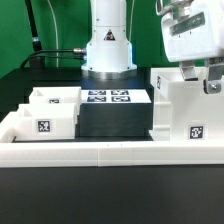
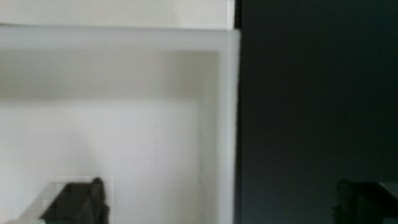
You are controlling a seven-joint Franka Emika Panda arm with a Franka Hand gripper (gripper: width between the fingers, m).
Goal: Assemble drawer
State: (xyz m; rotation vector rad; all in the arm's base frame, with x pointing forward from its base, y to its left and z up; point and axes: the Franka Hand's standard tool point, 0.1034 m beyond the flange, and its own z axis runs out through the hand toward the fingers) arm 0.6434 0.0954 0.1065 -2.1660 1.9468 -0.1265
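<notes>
The drawer's large white casing (image 1: 185, 115) stands at the exterior view's right, with tags on its front and side. Smaller white drawer trays (image 1: 52, 112) stand close together at the exterior view's left, and the front one bears a tag. My gripper (image 1: 200, 74) hangs just above the casing's top, near its right side. In the wrist view the gripper (image 2: 219, 203) is open wide. One fingertip (image 2: 75, 200) is over the white casing surface (image 2: 116, 110) and the other over the black table. The casing's edge runs between them. The gripper holds nothing.
The marker board (image 1: 107, 97) lies flat in the middle in front of the robot base (image 1: 108, 50). A long low white rail (image 1: 110, 152) runs along the table's front. Black table (image 2: 320, 100) shows beside the casing.
</notes>
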